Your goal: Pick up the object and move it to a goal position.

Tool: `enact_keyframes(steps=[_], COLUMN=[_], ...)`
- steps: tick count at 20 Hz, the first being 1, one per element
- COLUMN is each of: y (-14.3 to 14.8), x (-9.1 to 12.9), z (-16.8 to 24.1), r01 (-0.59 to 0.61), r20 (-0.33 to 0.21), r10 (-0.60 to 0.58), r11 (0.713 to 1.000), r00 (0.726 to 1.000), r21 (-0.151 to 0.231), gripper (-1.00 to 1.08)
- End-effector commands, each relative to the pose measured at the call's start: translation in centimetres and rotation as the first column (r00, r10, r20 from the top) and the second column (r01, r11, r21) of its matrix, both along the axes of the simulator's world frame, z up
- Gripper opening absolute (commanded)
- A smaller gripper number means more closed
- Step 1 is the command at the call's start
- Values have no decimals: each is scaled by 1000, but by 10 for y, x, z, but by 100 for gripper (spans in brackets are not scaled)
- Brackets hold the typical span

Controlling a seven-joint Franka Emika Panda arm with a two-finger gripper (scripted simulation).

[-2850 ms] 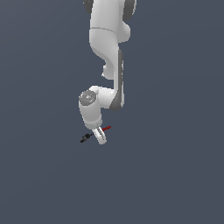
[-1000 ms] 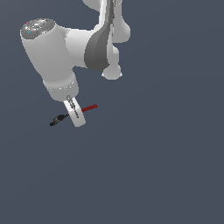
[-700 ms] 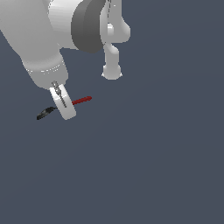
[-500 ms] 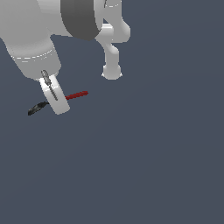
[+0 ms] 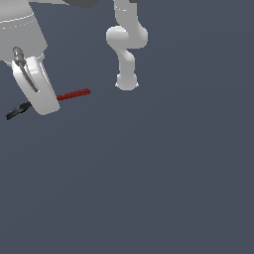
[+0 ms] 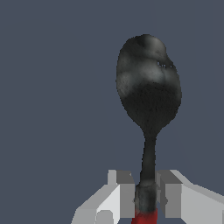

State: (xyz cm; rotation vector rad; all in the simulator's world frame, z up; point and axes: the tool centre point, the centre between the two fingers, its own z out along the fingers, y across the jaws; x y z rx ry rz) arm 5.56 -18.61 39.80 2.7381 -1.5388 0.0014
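The white arm's gripper (image 5: 40, 101) holds the object (image 5: 73, 94) near the upper part of the exterior view's left, jaws clamped on its middle. The dark red rod sticks out toward the exterior view's right; the black end (image 5: 18, 110) pokes out the other side, slightly lower, so the object lies tilted. In the wrist view the black end (image 6: 148, 89) reads as a rounded, spoon-like bowl on a thin neck, gripped between two grey fingers (image 6: 125, 192), with a sliver of red just behind them. The arm's base (image 5: 126, 82) stands well apart, toward the exterior view's right. Whether the object touches the plain grey surface (image 5: 158, 178) cannot be told.
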Motion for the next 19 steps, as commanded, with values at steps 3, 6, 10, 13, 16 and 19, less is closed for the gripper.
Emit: enact_keyframes(steps=[3,6,10,13,16,19], y=[-4,-6,-8,-9,-10,-10], x=[4,7,9,10,10,11], z=[18,25,32,36,37,37], r01=[-1,-1,-1,-1,0,0], r20=[-1,-1,-1,-1,-1,-1], r10=[1,1,1,1,0,0], r11=[1000,1000,1000,1000,1000,1000], r00=[1000,1000,1000,1000,1000,1000], r21=[0,1,1,1,1,1], gripper=[-100,-100,-100,-100,-100,-100])
